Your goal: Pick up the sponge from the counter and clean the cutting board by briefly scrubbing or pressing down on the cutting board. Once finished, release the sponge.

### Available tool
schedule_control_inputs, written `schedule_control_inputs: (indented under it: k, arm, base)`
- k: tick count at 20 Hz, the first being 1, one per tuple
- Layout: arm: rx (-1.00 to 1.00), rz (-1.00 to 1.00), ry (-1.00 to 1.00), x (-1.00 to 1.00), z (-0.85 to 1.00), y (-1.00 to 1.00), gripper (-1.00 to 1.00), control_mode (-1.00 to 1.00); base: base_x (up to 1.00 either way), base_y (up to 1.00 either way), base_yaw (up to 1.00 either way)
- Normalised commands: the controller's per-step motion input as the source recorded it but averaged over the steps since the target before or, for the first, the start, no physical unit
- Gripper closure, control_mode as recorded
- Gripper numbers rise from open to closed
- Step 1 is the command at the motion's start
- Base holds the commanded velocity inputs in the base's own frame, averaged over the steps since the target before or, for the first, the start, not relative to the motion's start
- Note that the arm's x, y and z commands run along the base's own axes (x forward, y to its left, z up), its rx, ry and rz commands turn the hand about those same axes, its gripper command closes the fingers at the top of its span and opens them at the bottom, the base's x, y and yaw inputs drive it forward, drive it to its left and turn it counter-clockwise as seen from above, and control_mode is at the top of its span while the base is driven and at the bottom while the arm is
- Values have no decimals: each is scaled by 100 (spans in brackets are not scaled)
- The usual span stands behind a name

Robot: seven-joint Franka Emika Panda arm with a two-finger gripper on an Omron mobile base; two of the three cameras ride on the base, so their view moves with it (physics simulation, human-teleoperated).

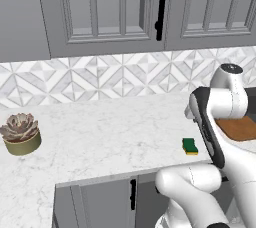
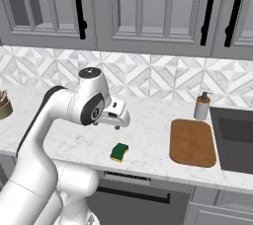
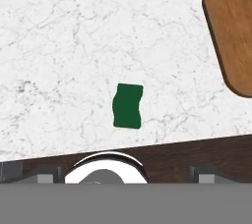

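Below my gripper, whose fingers are spread wide with nothing between them, lies the sponge. It sits flat on the counter, green side up, dead centre in the hand view.

- Handling, by my guess: light, soft, squashy. It should give under a pinch and not slip. The outline looks a little wavy, so the sides may not be square to my pads.
- Where to hold: across the two long sides at mid-length, low enough to catch the yellow layer that shows in the right base view. The top is rough and the body springy, so a firm close seems safe.
- Edges: the counter's front lip runs close by at 6 o'clock of the sponge. A shove that way could tip it off.
- Open room: bare marble from 8 through 1 o'clock.
- Cutting board: at 2 o'clock, well apart from the sponge, flat and low, with nothing on its top.
- Soap bottle: stands just past the board's far end, with the sink beside the board.
- Potted plant: far off the other way.
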Motion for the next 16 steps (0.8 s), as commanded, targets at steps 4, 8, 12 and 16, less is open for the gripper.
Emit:
schedule_control_inputs:
  k: [4,8,12,16]
  arm:
    - [-2,-7,1,0,-44,-14,-100,-100]
    - [-2,-10,9,9,-55,0,-100,-100]
    - [1,-5,12,8,-39,1,-100,-100]
    - [0,0,5,7,-30,0,-100,-100]
  base:
    - [0,0,0]
    - [0,0,0]
    - [0,0,0]
    - [0,0,0]
